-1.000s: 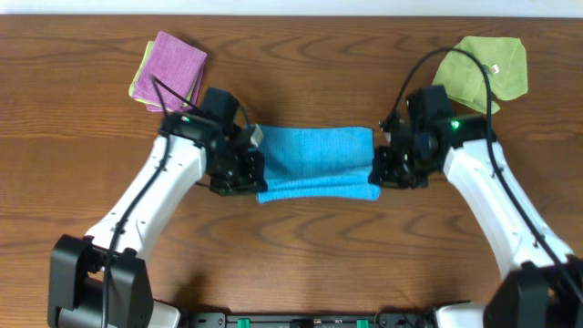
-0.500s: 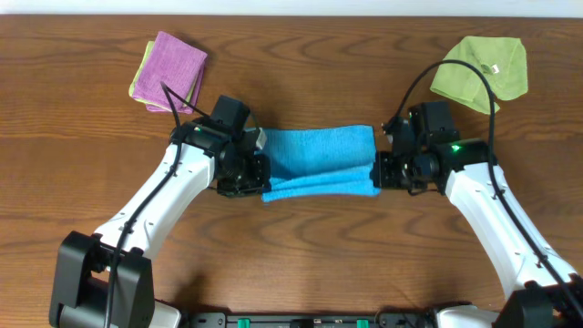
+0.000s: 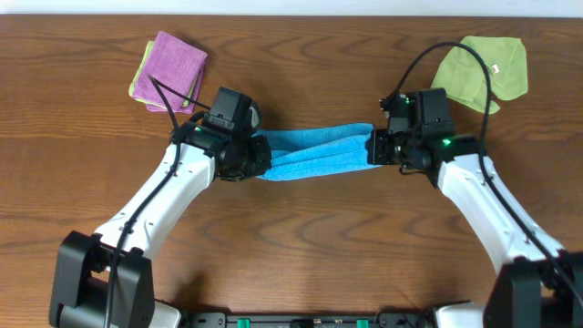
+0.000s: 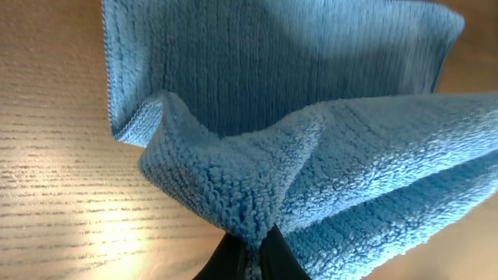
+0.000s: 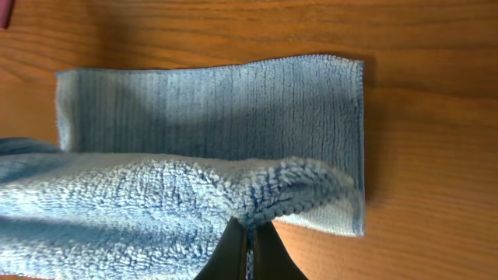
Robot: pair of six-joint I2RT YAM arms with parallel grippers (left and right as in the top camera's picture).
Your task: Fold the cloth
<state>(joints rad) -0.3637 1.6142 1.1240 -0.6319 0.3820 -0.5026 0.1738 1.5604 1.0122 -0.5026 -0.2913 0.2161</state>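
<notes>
The sky-blue cloth (image 3: 314, 153) lies stretched between my two grippers on the wooden table, its near edge lifted and carried over its lower layer. My left gripper (image 3: 258, 159) is shut on the cloth's left end; in the left wrist view the jaws (image 4: 253, 253) pinch a fold of the cloth (image 4: 311, 117). My right gripper (image 3: 373, 150) is shut on the right end; in the right wrist view the jaws (image 5: 249, 245) pinch the upper layer of the cloth (image 5: 218, 109) above the flat lower layer.
A purple folded cloth (image 3: 173, 62) on a lime-green one lies at the back left. A lime-green cloth (image 3: 483, 71) lies at the back right. Black cables run over both arms.
Both grippers have moved away from me with the cloth's near edge, lifting it over the lower layer. The cloth now shows narrower from above.
</notes>
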